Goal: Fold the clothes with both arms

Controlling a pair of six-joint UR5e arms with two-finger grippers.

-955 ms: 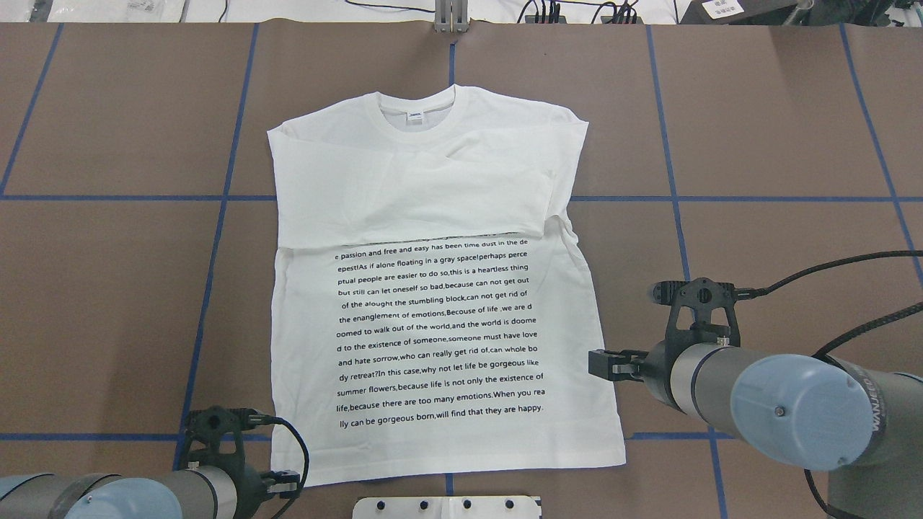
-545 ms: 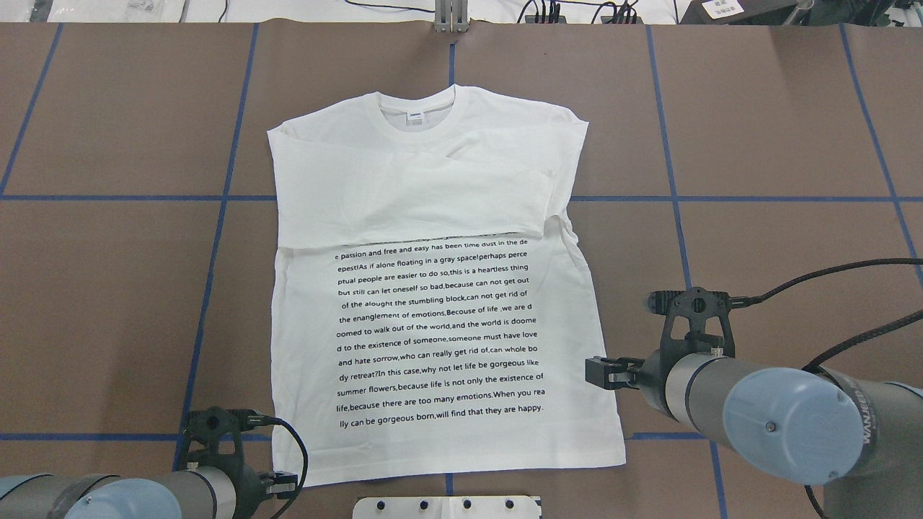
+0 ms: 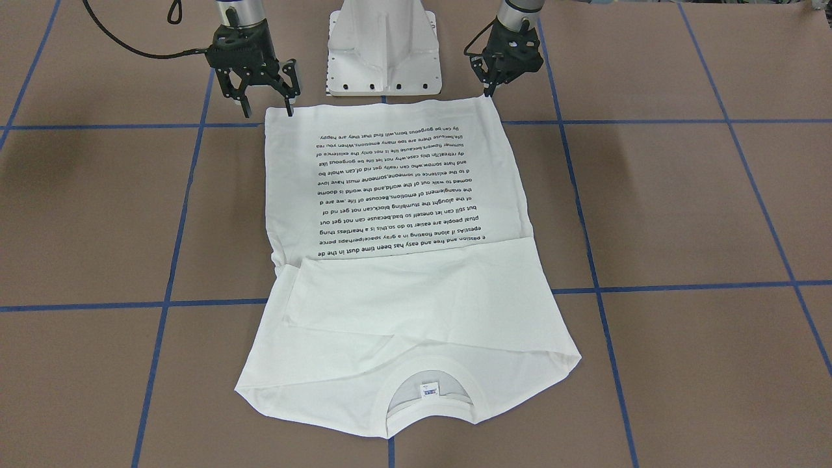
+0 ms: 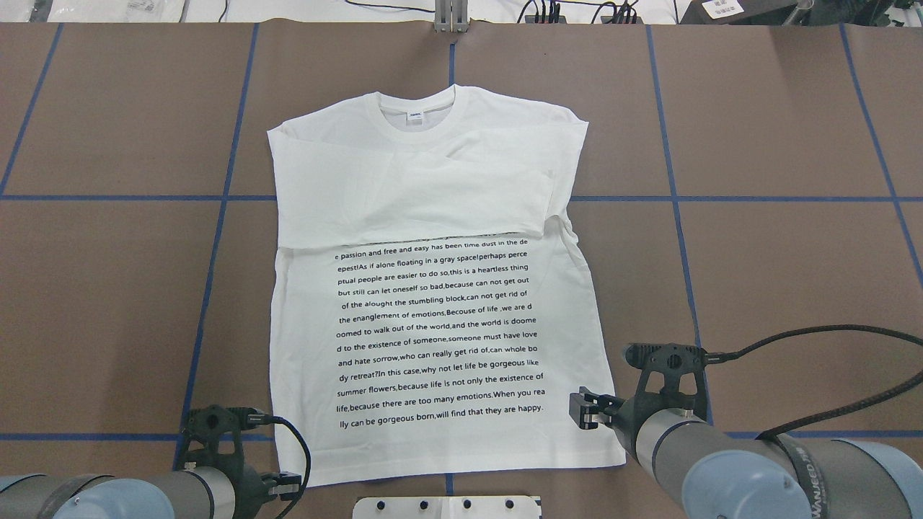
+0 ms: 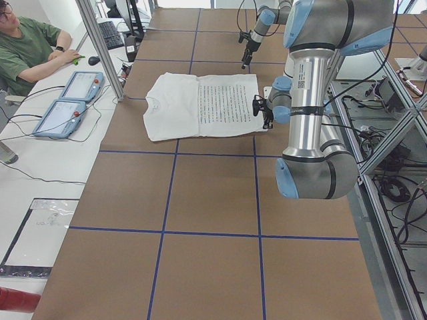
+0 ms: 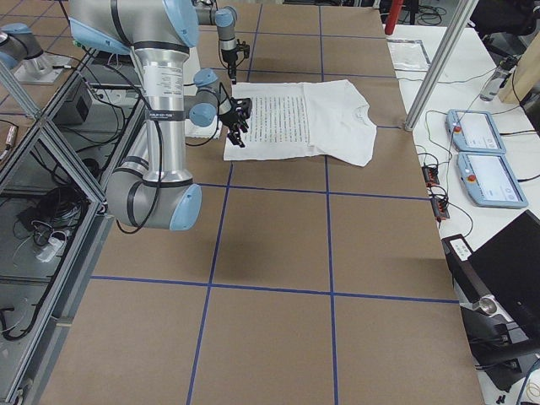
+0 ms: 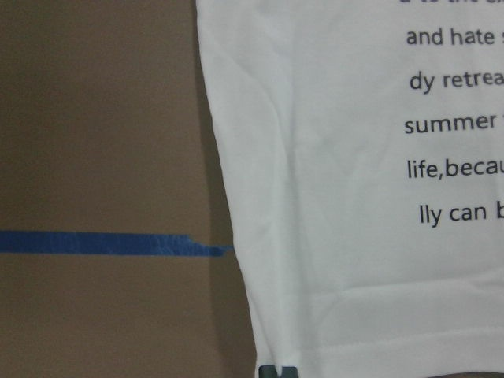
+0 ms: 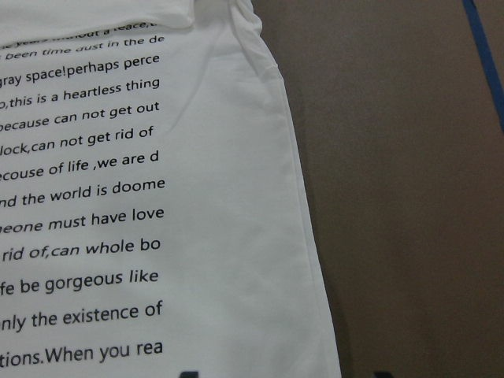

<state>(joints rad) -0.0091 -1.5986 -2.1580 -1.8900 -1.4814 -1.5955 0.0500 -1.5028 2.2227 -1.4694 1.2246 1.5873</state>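
The white shirt (image 4: 433,288) lies flat on the brown table, collar (image 4: 417,115) at the far side, sleeves folded across the chest, black text (image 3: 396,188) facing up. My left gripper (image 4: 286,486) sits at the near left hem corner. Its fingers look closed together at that corner (image 3: 489,93), and two dark tips show at the hem in the left wrist view. My right gripper (image 4: 581,414) hovers open over the shirt's right edge close to the hem, its two fingers spread (image 3: 268,107). The right wrist view shows the shirt's right edge (image 8: 303,236).
The white pedestal base (image 3: 383,52) stands just behind the hem, between the two arms. Blue tape lines (image 4: 678,216) cross the table. In the exterior left view a person (image 5: 27,47) sits at a side table with control tablets (image 5: 67,100).
My right gripper has moved back along the shirt's right edge toward the hem corner and stays open. The left gripper has hardly moved. The shirt lies as before.
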